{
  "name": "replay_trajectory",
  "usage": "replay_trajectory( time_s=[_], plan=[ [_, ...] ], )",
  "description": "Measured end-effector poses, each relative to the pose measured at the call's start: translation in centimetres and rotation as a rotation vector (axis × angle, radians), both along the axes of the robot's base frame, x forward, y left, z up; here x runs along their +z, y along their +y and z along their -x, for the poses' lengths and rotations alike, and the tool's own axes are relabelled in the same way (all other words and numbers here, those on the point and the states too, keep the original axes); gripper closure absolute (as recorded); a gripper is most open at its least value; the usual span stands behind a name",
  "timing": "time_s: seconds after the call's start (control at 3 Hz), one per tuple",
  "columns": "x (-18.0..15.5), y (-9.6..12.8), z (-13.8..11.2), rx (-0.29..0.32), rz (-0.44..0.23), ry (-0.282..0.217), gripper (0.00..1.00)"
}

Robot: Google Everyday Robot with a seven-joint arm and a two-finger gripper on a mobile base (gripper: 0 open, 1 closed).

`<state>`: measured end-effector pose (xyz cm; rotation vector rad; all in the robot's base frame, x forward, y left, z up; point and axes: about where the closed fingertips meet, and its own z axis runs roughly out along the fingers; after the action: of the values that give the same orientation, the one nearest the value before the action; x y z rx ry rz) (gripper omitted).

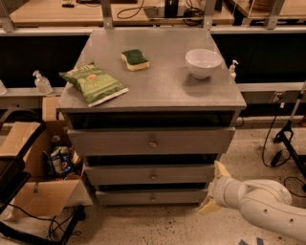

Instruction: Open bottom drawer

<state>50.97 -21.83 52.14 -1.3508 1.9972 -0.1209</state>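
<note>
- Gripper low at the right front corner of the cabinet, just beside the right end of the bottom drawer.
- Fingers spread wide, gripping nothing.
- Bottom drawer lowest of three, near the floor, centre knob untouched.
- On top: chip bag, sponge, white bowl.

We'd call this a robotics lab or workshop: wooden benches strung with cables up behind the fingers, plus cardboard boxes and loose cords on the speckled floor way off to their left. The gripper hangs low, fingers spread, just right of the bottom drawer.
</note>
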Motion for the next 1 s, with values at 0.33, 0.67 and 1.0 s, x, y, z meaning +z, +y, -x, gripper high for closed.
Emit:
replay_trajectory(
  time_s=[0.33, 0.67, 1.0],
  plan=[
    [-3.5, -0.1, -1.6, 0.11, 0.073, -0.019, 0.0],
    [-9.9, -1.0, -2.8, 0.24, 0.153, -0.031, 0.0],
    [-13.7, -2.9, -2.8, 0.278, 0.207, -0.015, 0.0]
  ],
)
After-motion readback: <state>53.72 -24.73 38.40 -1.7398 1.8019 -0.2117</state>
